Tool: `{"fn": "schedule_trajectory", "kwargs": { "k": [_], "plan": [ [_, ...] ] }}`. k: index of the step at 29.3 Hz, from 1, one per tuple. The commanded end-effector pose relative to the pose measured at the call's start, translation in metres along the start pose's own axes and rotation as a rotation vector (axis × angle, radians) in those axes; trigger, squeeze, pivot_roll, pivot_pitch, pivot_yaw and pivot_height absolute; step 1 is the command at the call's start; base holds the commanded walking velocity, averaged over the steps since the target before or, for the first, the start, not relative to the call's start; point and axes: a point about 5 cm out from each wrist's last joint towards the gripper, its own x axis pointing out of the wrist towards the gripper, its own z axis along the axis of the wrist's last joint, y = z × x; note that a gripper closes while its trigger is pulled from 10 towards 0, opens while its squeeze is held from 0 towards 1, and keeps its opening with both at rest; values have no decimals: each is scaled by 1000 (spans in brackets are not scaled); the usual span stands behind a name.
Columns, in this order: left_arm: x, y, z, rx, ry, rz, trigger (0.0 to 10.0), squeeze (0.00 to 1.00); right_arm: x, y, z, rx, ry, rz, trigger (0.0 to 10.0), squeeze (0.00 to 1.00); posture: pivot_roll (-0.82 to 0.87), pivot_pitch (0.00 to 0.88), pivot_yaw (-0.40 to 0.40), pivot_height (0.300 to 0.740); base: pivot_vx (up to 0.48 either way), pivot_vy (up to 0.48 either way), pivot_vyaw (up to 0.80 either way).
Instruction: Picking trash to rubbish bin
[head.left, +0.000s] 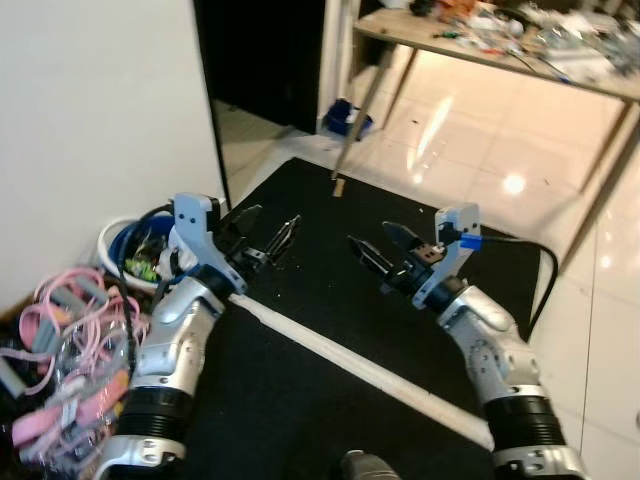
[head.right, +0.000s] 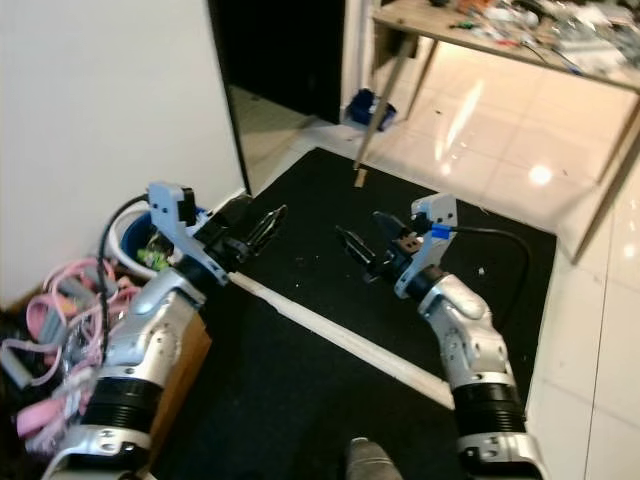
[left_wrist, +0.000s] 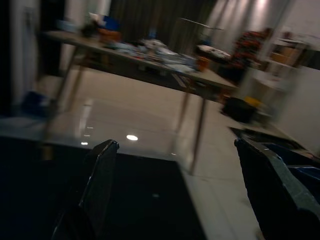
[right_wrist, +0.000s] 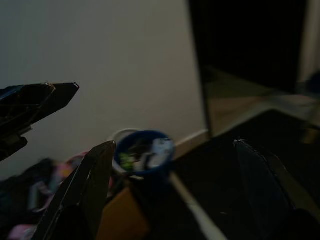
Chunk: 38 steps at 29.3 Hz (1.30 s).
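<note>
Both arms are raised over the black mat (head.left: 330, 300), left gripper (head.left: 268, 238) and right gripper (head.left: 385, 250) spread wide and carrying nothing. The bin (head.left: 135, 250) sits far left by the wall, likely awaiting the next piece of trash.

Plain white wall (head.left: 100, 110) on left w/ dark doorway (head.left: 265, 55), black floor mat (head.left: 330, 330) over glossy cream tiles (head.left: 470, 140), cluttered wooden table (head.left: 500, 50), prob a workbench.

Both head views are bright and fairly sharp, with ceiling-light glare spotting the glossy tile floor (head.left: 480, 150) and a dark doorway (head.left: 265, 55) in deep shadow. Both wrist views are dim and soft with blur.
</note>
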Motion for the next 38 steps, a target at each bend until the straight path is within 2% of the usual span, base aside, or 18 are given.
{"fn": "schedule_trajectory", "kwargs": {
  "k": [1,38],
  "plan": [
    [-1,0,-1,1,13,2,10000,0,-2,-2,-1,6,0,-12,10000,0,-66,0,5,740,0,0,-800],
    [2,0,0,3,-1,19,10000,0,-2,-5,2,-2,-5,-14,10000,0,-58,0,-25,740,0,0,-772]
  ]
}}
